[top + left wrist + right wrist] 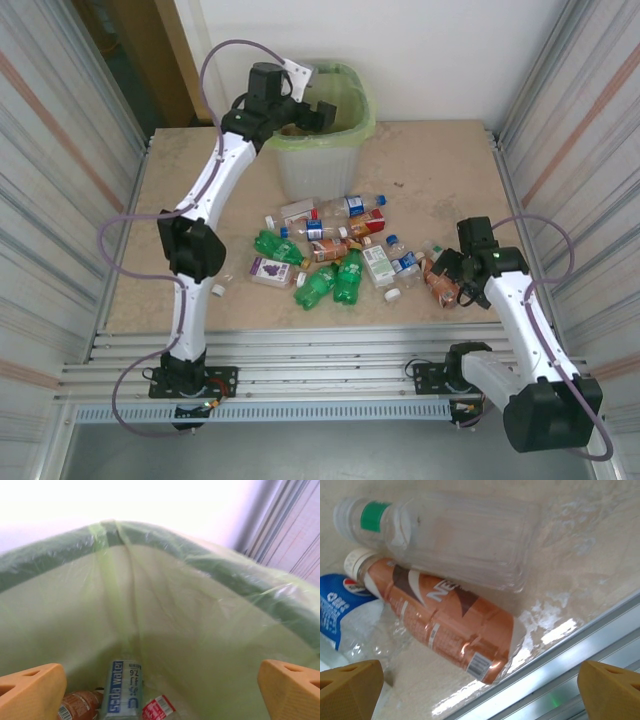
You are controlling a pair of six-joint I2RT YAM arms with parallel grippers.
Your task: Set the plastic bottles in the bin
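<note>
Top external view showed the left gripper spread empty over the bin, plastic bottles heaped mid-table, and the right gripper spread over a brown bottle, best pinched mid-body.

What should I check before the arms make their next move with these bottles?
1. The left pincer open and empty: ok.
2. It hangs over the bin: ok.
3. The soda water bottle lies at the bin's bottom: ok.
4. The right pincer open over the brown bottle: ok.
5. That bottle free of the clear bottle beside it: cannot tell; they seem to touch.
6. The table rid of plastic bottles: not ok, many lie there.
</note>
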